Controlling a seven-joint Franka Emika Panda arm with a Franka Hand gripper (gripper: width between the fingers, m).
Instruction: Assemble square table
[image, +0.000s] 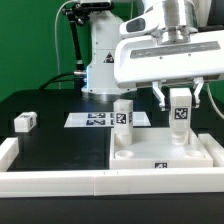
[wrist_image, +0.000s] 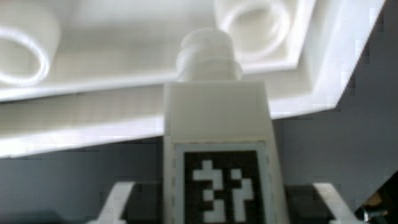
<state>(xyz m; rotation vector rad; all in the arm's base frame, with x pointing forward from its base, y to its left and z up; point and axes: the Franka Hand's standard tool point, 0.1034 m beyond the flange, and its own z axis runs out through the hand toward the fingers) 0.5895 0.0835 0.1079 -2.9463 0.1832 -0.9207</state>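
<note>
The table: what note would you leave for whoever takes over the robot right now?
Gripper: shut on the held leg, upright over the top.
Standing leg: upright at the top's far corner, on the exterior view's left. Whether it is fixed, I cannot tell.
Loose leg: lying on the black table, on the exterior view's left.
Fourth leg: not in view.
Done: at most one leg is on.
Left: seat the held leg in a socket, then add the others.
</note>
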